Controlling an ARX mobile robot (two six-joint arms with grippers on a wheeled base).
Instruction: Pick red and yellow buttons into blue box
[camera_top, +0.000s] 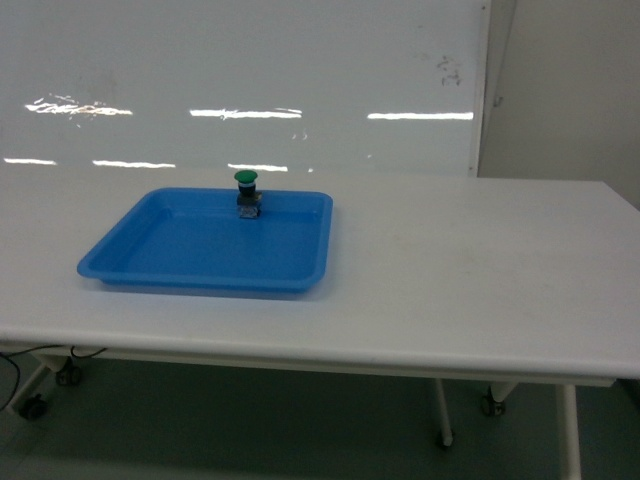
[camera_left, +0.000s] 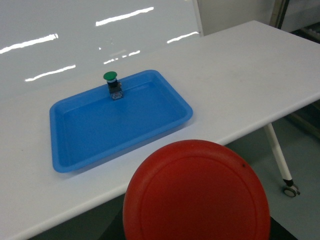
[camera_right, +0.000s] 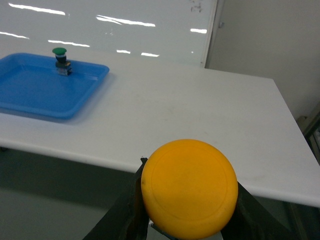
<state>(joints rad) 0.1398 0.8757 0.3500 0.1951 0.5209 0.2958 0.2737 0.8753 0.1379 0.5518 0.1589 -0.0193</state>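
Two buttons held off table edge: red button (camera_left: 196, 192) filling left wrist view, yellow button (camera_right: 189, 189) clamped between dark right fingers (camera_right: 131, 200). Left jaws closed on the red button. Judged light, rigid, smooth-domed; switch block best gripped. Blue box in view: shallow tray (camera_top: 120, 262) with green button (camera_top: 246, 192) on table (camera_top: 470, 280); nothing obstructing.

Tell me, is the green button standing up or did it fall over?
Standing up. The green button sits in the blue tray near the far rim, cap on top, switch block underneath.
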